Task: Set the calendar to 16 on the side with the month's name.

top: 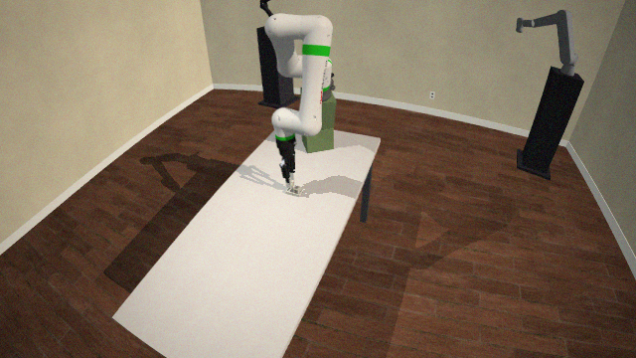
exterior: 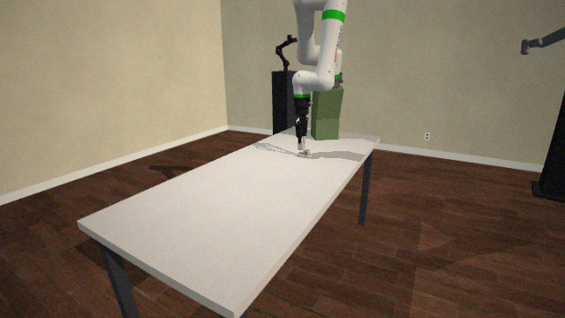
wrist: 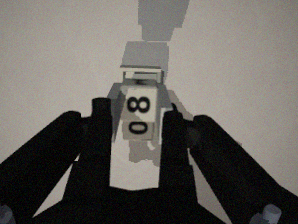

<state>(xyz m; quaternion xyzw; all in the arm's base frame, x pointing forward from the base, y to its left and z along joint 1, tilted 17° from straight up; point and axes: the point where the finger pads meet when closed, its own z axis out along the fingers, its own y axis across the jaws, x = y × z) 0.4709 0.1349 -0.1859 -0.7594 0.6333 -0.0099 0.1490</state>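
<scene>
The calendar is a small pale block set on the white table, seen in the top view (top: 294, 190) and in the exterior view (exterior: 305, 154). In the wrist view its white cubes (wrist: 140, 115) show the digits 0 and 8 on the face turned up to the camera, lying sideways. The grey tray (wrist: 143, 70) shows beyond and below them. My gripper (wrist: 139, 97) points straight down over the calendar, its two black fingers open on either side of the cubes. It also shows in the top view (top: 291, 185). I cannot tell which of the two cubes, if either, the fingers hold.
The robot's green base (top: 319, 131) stands at the table's far end, close behind the calendar. The table's right edge (top: 365, 174) is near. Two black pedestals with camera arms stand on the floor away from the table.
</scene>
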